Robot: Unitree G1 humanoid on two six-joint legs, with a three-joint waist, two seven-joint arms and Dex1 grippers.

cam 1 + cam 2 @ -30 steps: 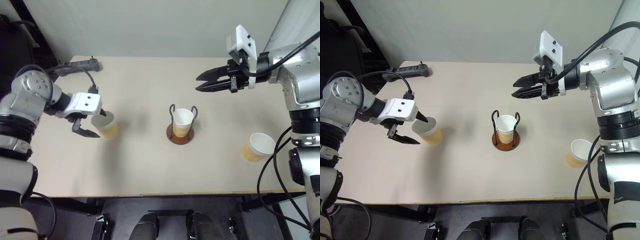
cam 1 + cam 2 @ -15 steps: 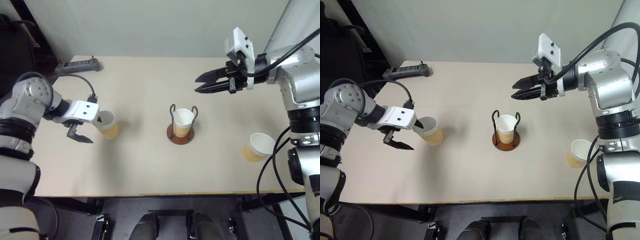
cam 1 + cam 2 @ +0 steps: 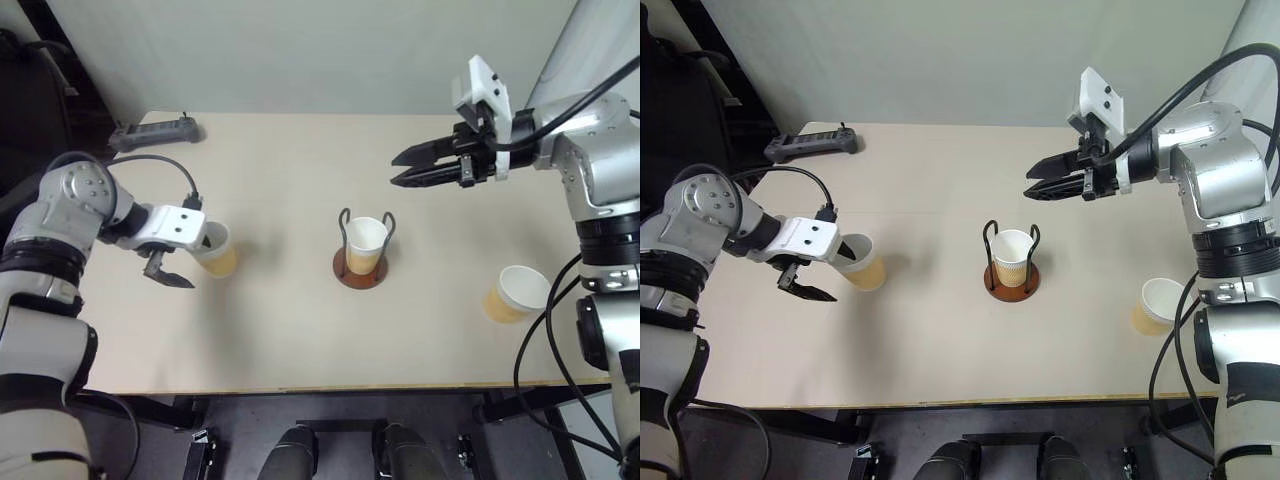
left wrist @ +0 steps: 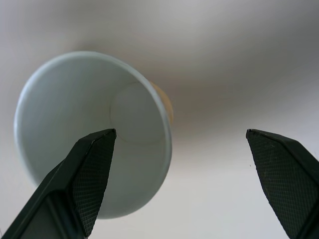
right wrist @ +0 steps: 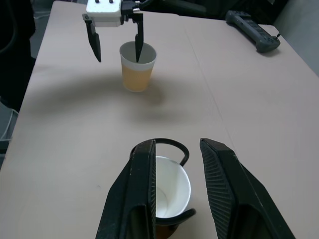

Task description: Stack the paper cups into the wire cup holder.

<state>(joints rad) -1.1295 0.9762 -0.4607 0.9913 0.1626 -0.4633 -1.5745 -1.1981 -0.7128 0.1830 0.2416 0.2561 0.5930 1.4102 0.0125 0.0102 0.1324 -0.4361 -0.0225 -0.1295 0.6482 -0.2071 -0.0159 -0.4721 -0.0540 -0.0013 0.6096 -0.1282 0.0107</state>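
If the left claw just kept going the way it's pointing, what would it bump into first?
Probably the paper cup on its side of the table. The left claw, wide open, points steeply down with one finger over the cup's mouth and the other outside, so the rim or inside would likely meet it first; depth is uncertain.

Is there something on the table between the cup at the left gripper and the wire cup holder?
Nothing visible: only bare table lies between that paper cup and the wire cup holder.
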